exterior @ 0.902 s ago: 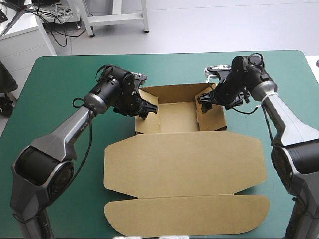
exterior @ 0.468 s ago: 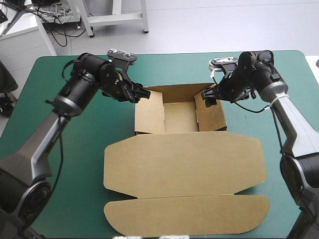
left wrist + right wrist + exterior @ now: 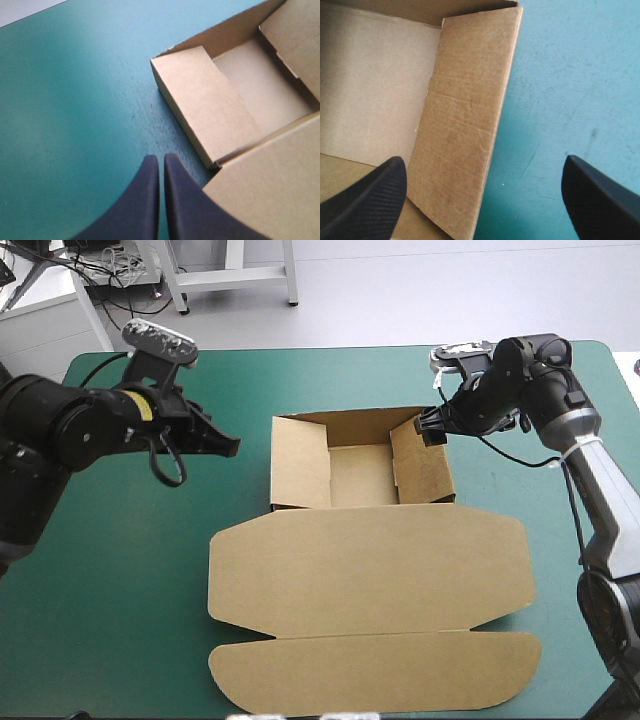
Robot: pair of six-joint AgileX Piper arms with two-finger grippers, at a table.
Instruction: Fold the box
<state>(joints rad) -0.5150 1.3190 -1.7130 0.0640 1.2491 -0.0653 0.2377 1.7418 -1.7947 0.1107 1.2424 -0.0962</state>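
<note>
High view: right end effector [image 3: 430, 430] spread over the wall of the brown cardboard box [image 3: 370, 560], not touching it; left end effector [image 3: 232, 445] pressed together, off aside.

Left arm [image 3: 60, 430]: black housing, yellow label set toward 3 o'clock. Right arm [image 3: 598, 468]: silver-grey link, black wrist joined at 10 o'clock. Fingers [image 3: 365, 195] black, fin-shaped.
</note>
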